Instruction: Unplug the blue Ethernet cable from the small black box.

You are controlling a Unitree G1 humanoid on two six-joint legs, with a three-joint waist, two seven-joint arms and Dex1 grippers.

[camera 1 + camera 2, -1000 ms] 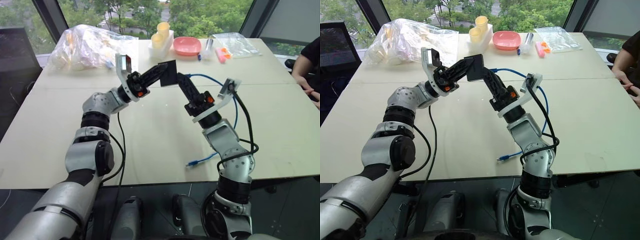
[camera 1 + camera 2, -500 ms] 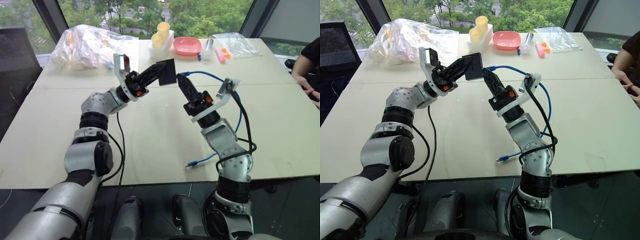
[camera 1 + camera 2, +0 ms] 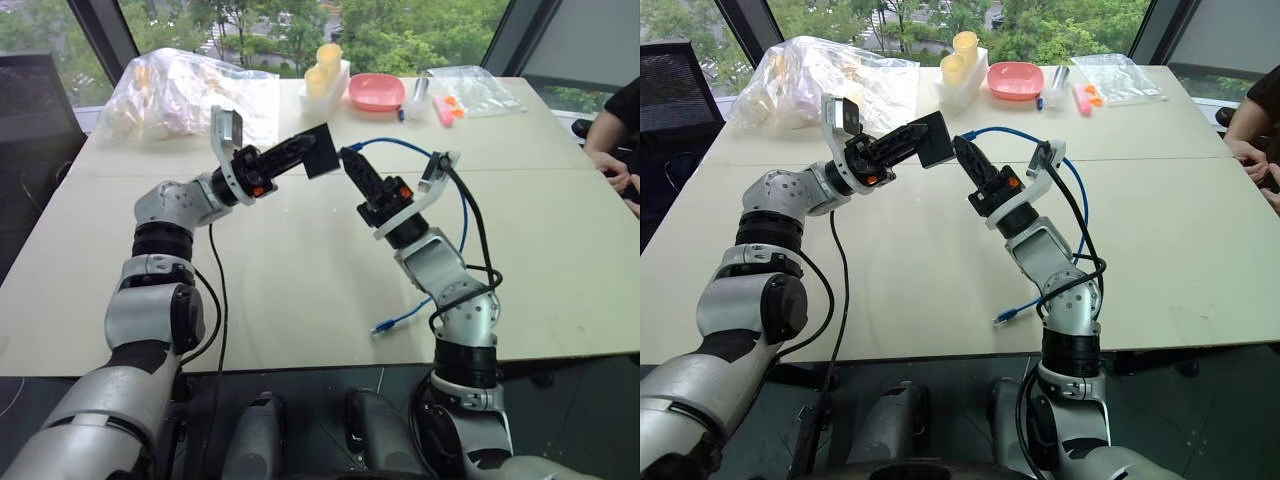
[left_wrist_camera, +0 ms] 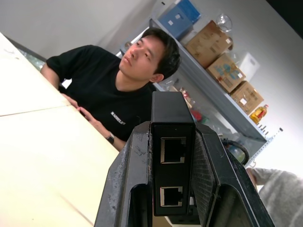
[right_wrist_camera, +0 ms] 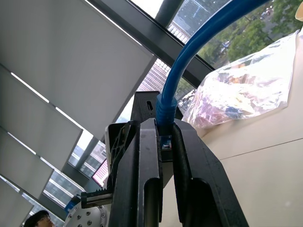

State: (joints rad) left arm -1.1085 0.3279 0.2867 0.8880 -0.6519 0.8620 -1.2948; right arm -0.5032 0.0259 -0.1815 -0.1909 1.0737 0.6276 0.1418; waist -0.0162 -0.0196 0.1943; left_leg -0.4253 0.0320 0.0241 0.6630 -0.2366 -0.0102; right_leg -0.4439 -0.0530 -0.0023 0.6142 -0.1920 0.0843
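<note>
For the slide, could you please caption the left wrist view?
Left pincer clamps the small black box, both ports empty, a seated person behind.

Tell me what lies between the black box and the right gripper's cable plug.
Nothing: in the left eye view the small black box is right beside the blue Ethernet cable.

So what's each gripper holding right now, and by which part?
Left gripper clamps the small black box by its flat faces; right gripper pinches the blue Ethernet cable at its plug end.
</note>
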